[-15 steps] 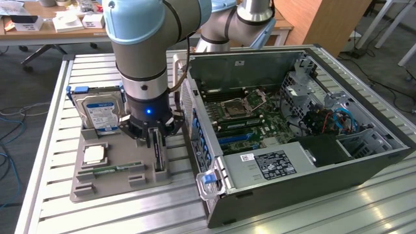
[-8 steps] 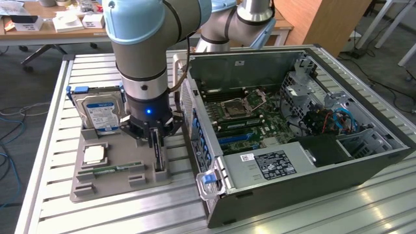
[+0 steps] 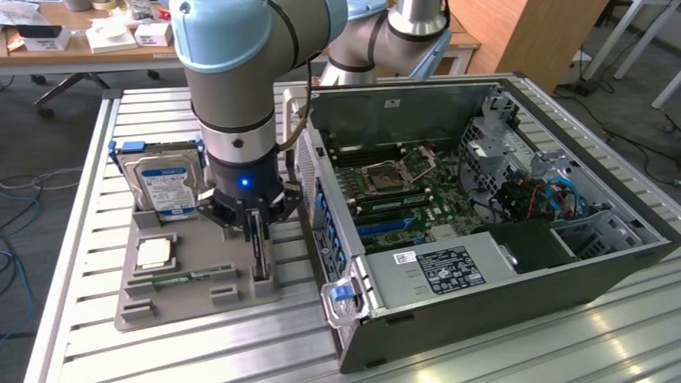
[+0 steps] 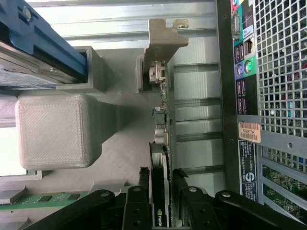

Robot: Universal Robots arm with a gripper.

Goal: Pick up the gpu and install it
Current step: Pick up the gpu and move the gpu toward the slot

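The gpu (image 3: 258,249) stands on edge in a slot of the grey holder tray (image 3: 175,309), still seated there. My gripper (image 3: 255,230) reaches straight down over it. In the wrist view the gpu (image 4: 160,158) runs as a thin dark card with a metal end bracket (image 4: 163,38), and my gripper (image 4: 160,181) has its black fingers (image 4: 143,184) pressed against both faces of the card. The open computer case (image 3: 596,275) lies just to the exterior view's right, with the motherboard (image 3: 410,187) and its blue slot (image 3: 388,226) exposed.
A silver hard drive (image 3: 165,185) with a blue-white label stands upright in the tray. A flat chip (image 3: 156,254) and a green memory stick (image 3: 191,277) lie beside it. The case's rear panel (image 4: 268,96) is close to the card. Everything rests on a slatted metal table (image 3: 107,351).
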